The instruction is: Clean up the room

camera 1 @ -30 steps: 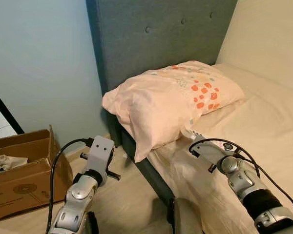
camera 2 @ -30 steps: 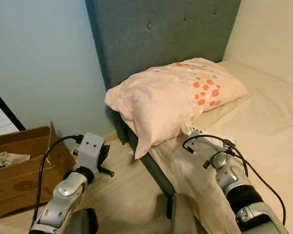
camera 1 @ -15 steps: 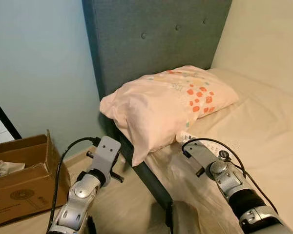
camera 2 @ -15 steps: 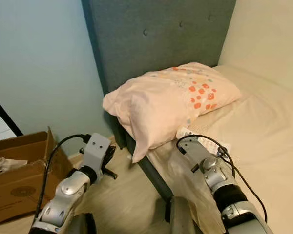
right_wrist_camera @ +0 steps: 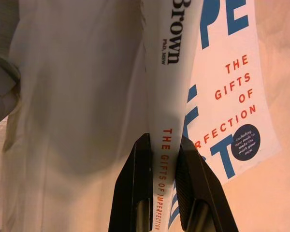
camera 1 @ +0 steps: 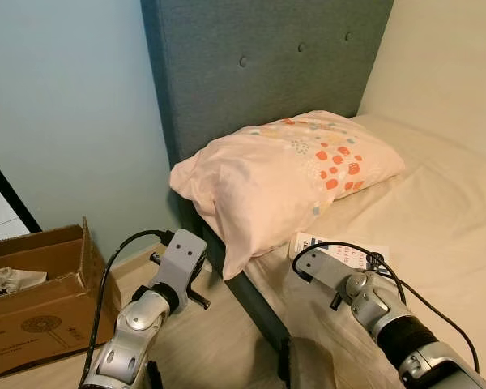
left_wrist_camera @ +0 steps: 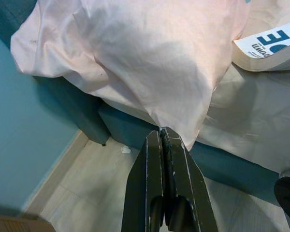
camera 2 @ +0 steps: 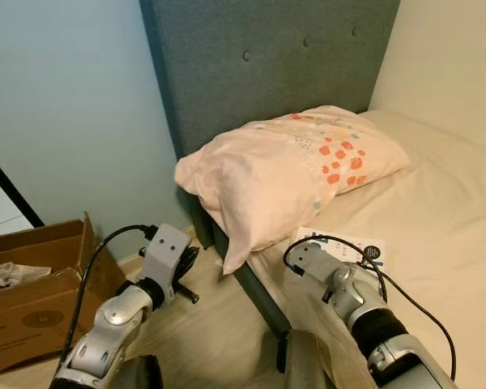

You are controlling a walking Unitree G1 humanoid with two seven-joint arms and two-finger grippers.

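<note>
While the right tool (right_wrist_camera: 160,145) clamps the spine of one white paperback book (camera 2: 344,244) on the cream-sheeted bed (camera 1: 437,211), the left tool (left_wrist_camera: 162,137) hangs clenched beside one pink pillow (camera 1: 283,174).

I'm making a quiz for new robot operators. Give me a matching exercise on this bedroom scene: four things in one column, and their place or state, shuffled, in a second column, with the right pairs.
Things:
1. book
2. pillow
3. cardboard box
4. left gripper

Place or state:
A. on the floor by the blue wall
B. shut, holding nothing, above the floor by the bed frame
C. against the grey headboard, one corner hanging past the mattress edge
D. lying on the sheet, its spine between the right gripper's fingers

Pairs: 1-D, 2-C, 3-A, 4-B
</note>
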